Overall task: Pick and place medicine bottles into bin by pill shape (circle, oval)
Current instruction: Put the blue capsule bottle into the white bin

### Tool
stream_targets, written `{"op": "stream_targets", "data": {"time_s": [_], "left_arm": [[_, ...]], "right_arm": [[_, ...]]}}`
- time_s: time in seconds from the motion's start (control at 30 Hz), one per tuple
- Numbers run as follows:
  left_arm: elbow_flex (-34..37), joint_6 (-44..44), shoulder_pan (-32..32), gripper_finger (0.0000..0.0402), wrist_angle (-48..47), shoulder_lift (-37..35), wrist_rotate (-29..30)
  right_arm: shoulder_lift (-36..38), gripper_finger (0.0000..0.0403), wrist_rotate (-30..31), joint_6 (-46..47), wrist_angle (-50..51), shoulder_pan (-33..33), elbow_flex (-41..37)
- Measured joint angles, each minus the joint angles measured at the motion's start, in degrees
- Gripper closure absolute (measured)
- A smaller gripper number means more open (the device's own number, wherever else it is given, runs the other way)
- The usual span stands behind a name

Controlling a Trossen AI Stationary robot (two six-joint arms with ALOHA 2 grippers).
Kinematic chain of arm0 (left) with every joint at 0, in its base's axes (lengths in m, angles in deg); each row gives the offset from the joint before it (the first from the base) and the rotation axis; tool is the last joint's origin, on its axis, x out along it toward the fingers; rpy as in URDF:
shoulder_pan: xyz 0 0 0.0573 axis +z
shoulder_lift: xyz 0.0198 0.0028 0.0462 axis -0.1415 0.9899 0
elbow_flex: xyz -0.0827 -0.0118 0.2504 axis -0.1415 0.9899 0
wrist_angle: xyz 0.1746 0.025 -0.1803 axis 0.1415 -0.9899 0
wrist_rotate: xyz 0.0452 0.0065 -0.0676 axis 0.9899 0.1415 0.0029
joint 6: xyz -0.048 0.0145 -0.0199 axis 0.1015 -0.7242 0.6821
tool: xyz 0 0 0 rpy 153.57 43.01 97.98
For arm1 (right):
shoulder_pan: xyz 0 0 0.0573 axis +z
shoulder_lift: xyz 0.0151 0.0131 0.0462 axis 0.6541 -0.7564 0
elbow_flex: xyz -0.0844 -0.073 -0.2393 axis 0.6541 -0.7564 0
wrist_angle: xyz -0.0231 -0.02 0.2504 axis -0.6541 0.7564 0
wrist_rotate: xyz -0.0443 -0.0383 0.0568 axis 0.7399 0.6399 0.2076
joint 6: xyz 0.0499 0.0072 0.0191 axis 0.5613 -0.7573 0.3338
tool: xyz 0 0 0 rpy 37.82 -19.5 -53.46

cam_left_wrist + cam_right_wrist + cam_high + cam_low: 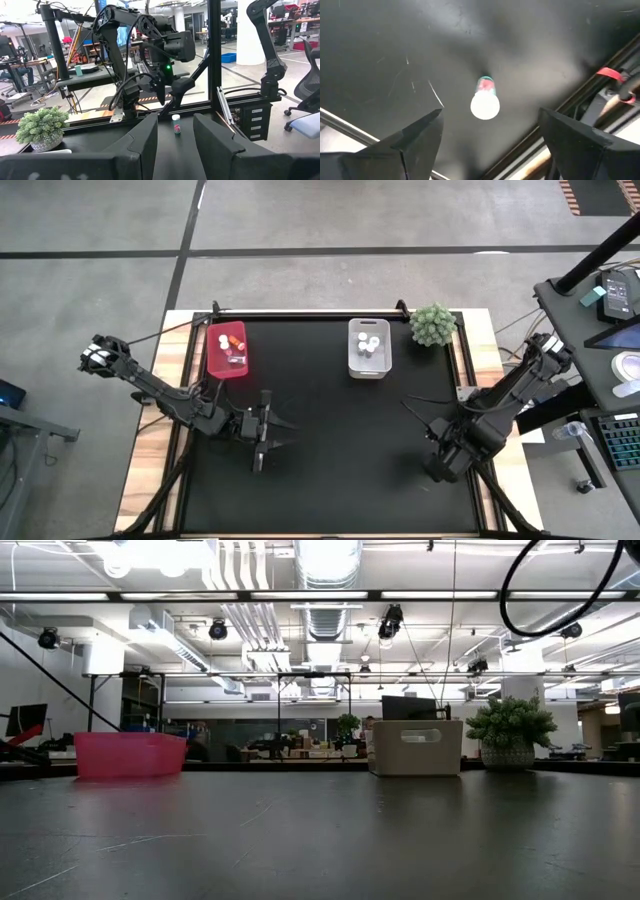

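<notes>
One medicine vial (485, 101) with a white cap and pinkish contents stands upright on the black table near its right edge. It also shows in the left wrist view (176, 128). My right gripper (491, 114) hangs over it, pointing down, open, with its fingers on either side and above the vial, touching nothing. In the high view my right gripper (443, 463) hides the vial. My left gripper (272, 432) is open and empty, low over the table left of centre, pointing toward the right edge. Several vials lie in the pink bin (226, 350) and in the white bin (368, 348).
The pink bin (130, 755) and the white bin (415, 747) stand at the table's far side. A green spiky plant ball (433, 325) sits right of the white bin. Bare black table lies between the two arms.
</notes>
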Motion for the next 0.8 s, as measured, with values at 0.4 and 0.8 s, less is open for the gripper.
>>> {"op": "stream_targets", "data": {"time_s": [0.4,0.8], "left_arm": [[0.09,0.00,0.02,0.0291,-0.09,-0.02,0.00],[0.17,-0.02,0.02,0.0291,-0.13,-0.02,0.00]], "right_arm": [[0.00,0.0088,-0.26,3.92,-5.50,2.27,-5.25],[0.00,0.0097,-0.25,4.52,-14.61,2.25,-11.73]]}}
